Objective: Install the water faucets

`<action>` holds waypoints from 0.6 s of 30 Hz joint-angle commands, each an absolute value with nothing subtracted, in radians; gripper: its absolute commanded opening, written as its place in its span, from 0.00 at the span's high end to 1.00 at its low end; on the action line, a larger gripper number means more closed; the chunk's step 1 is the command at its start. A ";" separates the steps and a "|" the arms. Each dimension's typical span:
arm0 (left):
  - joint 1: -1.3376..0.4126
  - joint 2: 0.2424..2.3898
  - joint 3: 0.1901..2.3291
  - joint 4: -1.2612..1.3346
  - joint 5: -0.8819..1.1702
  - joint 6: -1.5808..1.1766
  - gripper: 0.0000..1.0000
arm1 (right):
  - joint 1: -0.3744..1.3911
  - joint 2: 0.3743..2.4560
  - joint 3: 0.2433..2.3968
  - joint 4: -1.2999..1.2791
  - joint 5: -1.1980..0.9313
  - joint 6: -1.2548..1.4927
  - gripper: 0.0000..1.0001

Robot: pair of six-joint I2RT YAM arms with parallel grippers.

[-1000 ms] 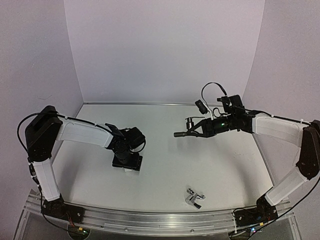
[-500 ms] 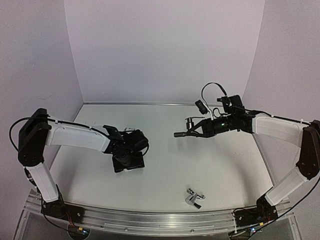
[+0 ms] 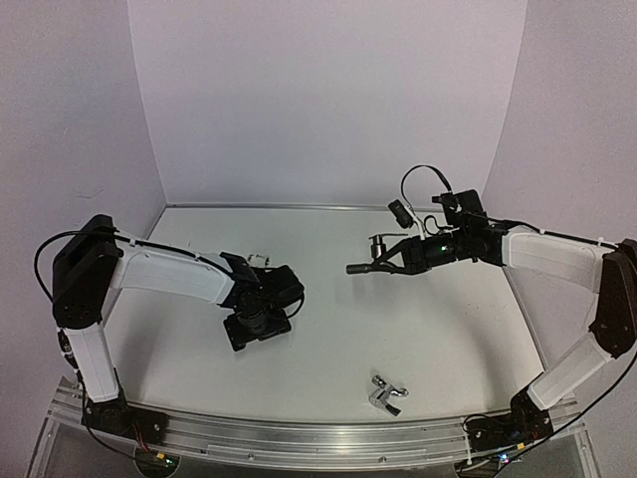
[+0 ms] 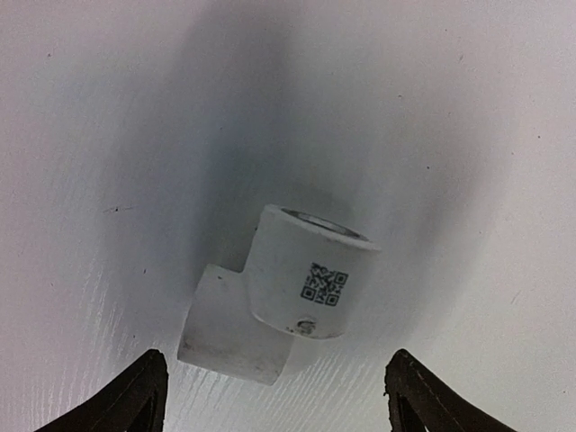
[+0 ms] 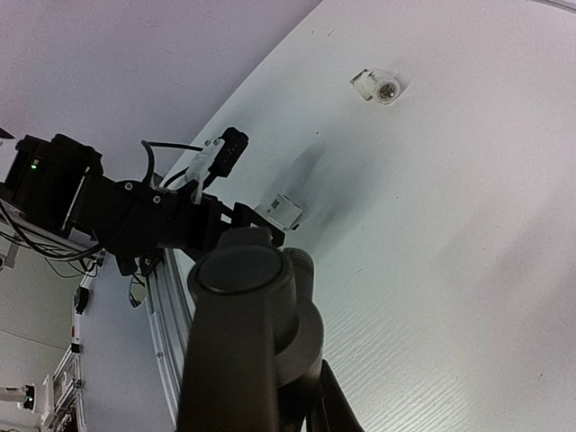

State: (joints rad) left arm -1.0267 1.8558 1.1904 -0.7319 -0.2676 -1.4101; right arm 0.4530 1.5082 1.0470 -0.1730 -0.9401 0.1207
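A dark grey-black water faucet hangs in the air over the table's right half, with my right gripper shut on it. In the right wrist view this faucet fills the foreground. The chrome faucet lies on the table near the front edge. My left gripper points down at the table's left middle. Its jaws stand open, the fingertips well apart on both sides of a white elbow fitting with a printed code, touching neither side of it.
A second small white fitting lies farther back on the table, just behind the left wrist. The left arm's black wrist and cables sit opposite the right gripper. Walls close the table at the back and both sides.
My left wrist has shifted a little right and turned over the white fitting, and its jaws have spread wider. The right arm and the dark faucet have not moved.
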 commanded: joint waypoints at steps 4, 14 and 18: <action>-1.014 1.842 1.138 -0.658 -0.305 -1.297 0.13 | 0.450 1.484 1.054 -0.121 -0.956 0.118 1.00; -0.991 1.844 1.095 -0.562 -0.266 -1.178 0.20 | 0.450 1.482 1.054 -0.120 -0.948 0.118 1.00; -0.970 1.846 1.070 -0.506 -0.234 -1.123 0.31 | 0.451 1.482 1.054 -0.121 -0.947 0.118 1.00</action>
